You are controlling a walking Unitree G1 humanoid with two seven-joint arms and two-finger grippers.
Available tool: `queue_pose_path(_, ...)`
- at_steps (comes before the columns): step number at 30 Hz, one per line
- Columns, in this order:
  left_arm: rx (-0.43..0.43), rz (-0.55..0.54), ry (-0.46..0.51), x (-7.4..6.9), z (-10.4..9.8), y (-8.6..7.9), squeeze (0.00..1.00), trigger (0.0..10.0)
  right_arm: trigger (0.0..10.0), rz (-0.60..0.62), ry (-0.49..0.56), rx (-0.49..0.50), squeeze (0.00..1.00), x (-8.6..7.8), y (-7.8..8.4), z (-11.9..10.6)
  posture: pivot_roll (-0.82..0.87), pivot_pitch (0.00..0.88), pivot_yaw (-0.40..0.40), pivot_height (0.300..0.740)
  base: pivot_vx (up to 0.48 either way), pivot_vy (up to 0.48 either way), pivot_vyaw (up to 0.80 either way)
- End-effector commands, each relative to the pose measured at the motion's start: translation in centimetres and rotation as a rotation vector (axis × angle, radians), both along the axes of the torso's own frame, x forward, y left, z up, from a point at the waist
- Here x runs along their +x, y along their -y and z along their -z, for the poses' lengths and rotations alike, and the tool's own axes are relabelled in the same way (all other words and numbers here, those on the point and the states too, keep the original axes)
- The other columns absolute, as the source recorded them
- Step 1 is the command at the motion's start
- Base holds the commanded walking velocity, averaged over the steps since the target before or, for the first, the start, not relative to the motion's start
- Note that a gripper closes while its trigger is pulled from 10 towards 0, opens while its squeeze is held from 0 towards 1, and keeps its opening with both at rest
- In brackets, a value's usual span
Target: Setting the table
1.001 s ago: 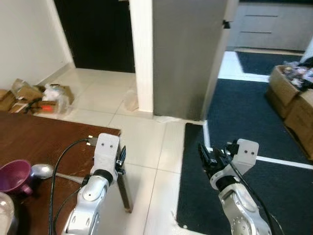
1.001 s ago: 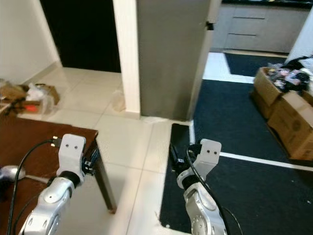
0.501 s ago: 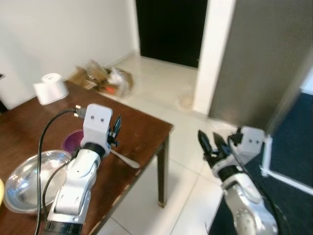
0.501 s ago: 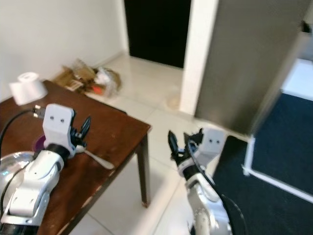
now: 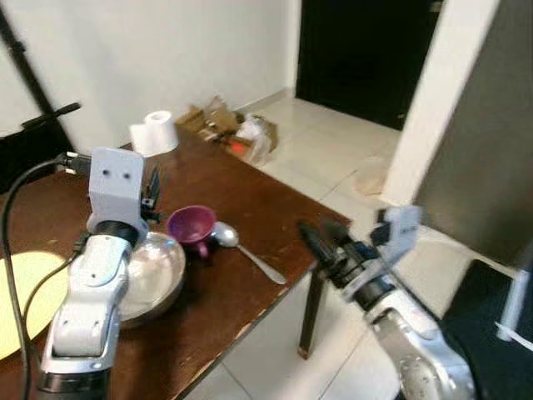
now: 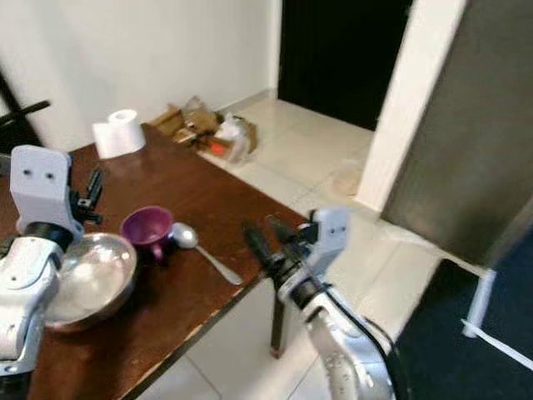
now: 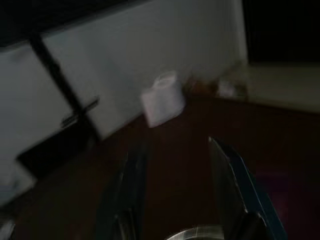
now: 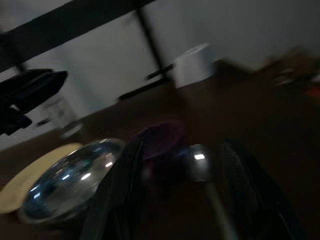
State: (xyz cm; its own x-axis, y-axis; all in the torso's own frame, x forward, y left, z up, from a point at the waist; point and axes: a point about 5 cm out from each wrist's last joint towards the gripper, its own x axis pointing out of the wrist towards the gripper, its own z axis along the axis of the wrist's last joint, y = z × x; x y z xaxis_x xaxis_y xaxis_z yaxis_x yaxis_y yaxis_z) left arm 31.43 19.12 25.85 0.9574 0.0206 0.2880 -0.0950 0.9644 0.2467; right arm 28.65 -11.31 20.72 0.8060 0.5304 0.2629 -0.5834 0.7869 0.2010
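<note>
Dark brown wooden table (image 5: 250, 192) holds a shiny round steel bowl (image 5: 154, 275), a purple plastic cup (image 5: 192, 227) touching the bowl's rim side, and a metal spoon (image 5: 241, 247) lying just beside the cup with its handle pointing toward the table corner. A white paper roll (image 5: 156, 132) stands at the far edge. A pale yellow flat plate (image 5: 21, 287) lies next to the bowl, partly cut off by the frame edge in the left eye view. Crumpled bags and cardboard (image 6: 208, 129) sit on the tiled floor by the wall.

View differences: the right wrist view shows bowl (image 8: 75, 175), cup (image 8: 162, 140), spoon bowl (image 8: 198, 162) and plate (image 8: 30, 175) from low over the tabletop, only the cup and spoon bowl between its own fingers; blurred. The left wrist view is dim; it shows the paper roll (image 7: 162, 97) and a black stand leg against the wall, plus a sliver of steel rim at the picture's edge.

Left gripper (image 5: 150, 196): raised over the table above the bowl, fingers parted in the wrist view, holding nothing. Right gripper (image 5: 321, 242): off the table corner, near the spoon handle's end but apart from it, fingers spread, empty.

Versus 0.5 s ago: the head camera has swung further left, so the whole table top, the paper roll and the plate now sit more centrally; doorway shifted right. Bowl, cup and spoon keep the same arrangement.
</note>
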Motion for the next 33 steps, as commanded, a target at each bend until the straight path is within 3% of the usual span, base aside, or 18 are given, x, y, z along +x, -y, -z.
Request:
queue_pose_path(1,0.018,0.050,-0.053,0.3,0.2,0.3,0.00,10.0,10.0,-0.003,-0.012,0.002,0.04,-0.2,0.1,0.1,0.02,0.081,0.091,0.740,0.000,0.000,0.80)
queue_pose_path(4,0.022,0.143,-0.114,0.6,-0.3,0.5,0.00,10.0,10.0,0.020,-0.027,-0.006,0.04,0.0,0.3,0.3,0.02,0.082,0.097,0.740,0.000,0.000,0.80)
queue_pose_path(16,0.039,0.231,-0.194,0.9,-1.0,0.5,0.00,10.0,10.0,0.135,-0.055,-0.013,0.02,0.5,1.2,0.8,0.02,0.080,0.105,0.740,0.000,0.000,0.80)
queue_pose_path(20,0.026,0.237,-0.226,1.3,-0.8,0.6,0.00,10.0,10.0,0.222,-0.076,0.010,0.00,1.1,2.1,1.0,0.01,0.071,0.103,0.740,0.000,0.000,0.00)
queue_pose_path(30,0.018,0.241,-0.262,1.6,-0.1,0.8,0.00,10.0,10.0,0.240,-0.079,0.013,0.00,1.2,2.2,1.0,0.01,0.068,0.103,0.740,0.000,0.000,0.00)
queue_pose_path(33,0.058,0.285,-0.283,1.7,0.1,0.7,0.00,10.0,10.0,0.240,-0.081,0.011,0.00,1.1,2.1,1.1,0.01,0.069,0.103,0.740,0.000,0.000,0.00)
